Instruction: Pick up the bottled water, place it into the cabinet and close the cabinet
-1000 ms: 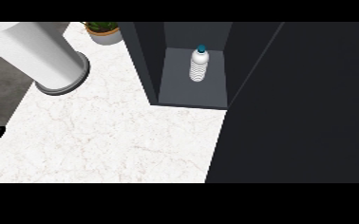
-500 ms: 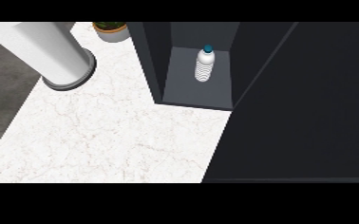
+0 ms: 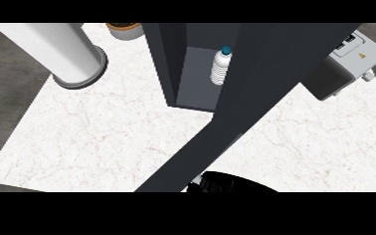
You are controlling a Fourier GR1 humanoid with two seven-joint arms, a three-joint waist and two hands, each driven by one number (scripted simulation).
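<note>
The clear ribbed plastic water bottle with a blue-green cap (image 3: 220, 67) already stands upright inside the tall dark-grey cabinet (image 3: 165, 59), on its floor toward the back of the open compartment and close to the edge of the long dark cabinet door (image 3: 242, 104), which slants across the middle of the head view. What remains is the door, so its handling matters most: a broad, stiff, flat panel that should swing on its hinge when pushed, best met with a flat palm or straight fingers on its face near the free edge, where no wrapped grip is needed. The bottle, should it need another nudge, looks light and a little slippery, with thin walls that would give if squeezed; its ribbed middle is the natural place to hold, and being narrow and tall it could tip if the door brushes it. At the lower edge, just below the door's near end, a rounded black shape (image 3: 229, 182) shows; it is probably part of a robot hand, but which one, and whether its fingers are spread or curled, cannot be told. A white cylindrical post stands on the white marbled counter (image 3: 103, 139) at upper left.
</note>
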